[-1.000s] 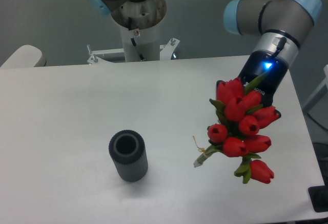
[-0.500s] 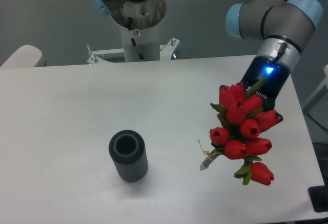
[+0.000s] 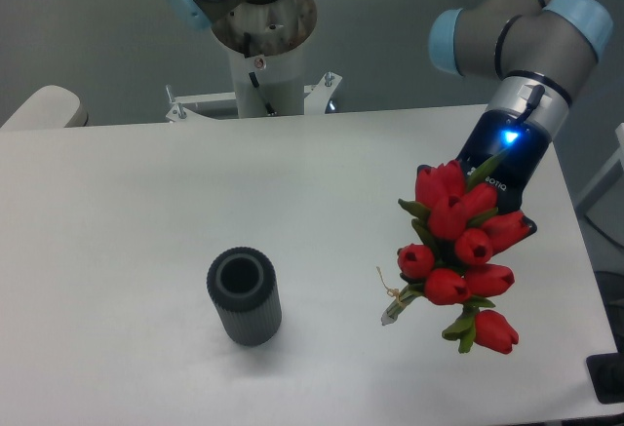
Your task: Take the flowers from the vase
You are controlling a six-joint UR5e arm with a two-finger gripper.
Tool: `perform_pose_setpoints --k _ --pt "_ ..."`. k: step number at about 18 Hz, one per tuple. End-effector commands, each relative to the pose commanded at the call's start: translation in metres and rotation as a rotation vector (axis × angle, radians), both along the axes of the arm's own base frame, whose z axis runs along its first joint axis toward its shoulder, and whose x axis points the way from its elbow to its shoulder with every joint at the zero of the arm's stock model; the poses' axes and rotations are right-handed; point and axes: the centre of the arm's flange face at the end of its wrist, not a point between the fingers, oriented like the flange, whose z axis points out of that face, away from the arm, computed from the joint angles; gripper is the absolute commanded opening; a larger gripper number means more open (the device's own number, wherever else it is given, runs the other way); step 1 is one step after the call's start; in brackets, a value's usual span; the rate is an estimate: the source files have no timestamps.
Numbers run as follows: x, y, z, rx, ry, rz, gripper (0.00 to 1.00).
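— Where are the flowers [image 3: 458, 251]?
— Out of the vase, red glossy buds bunched at the right, above the surface [image 3: 127, 202].
— The tool [image 3: 492, 213]?
— Hidden behind them; its grip I cannot tell.
— The vase [image 3: 244, 296]?
— A ribbed dark cylinder, upright, well apart.

A plain white table [image 3: 117, 212] fills most of the view. A dark grey ribbed vase [image 3: 244, 295] stands upright on it, left of centre
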Motion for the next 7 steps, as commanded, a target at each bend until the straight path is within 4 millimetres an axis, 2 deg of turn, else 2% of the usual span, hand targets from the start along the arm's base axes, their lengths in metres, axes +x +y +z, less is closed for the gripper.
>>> perform_pose_setpoints --k 7 --pt "-0.0003 0.0001 -0.0017 -0.001 -0.001 0.000 0.31"
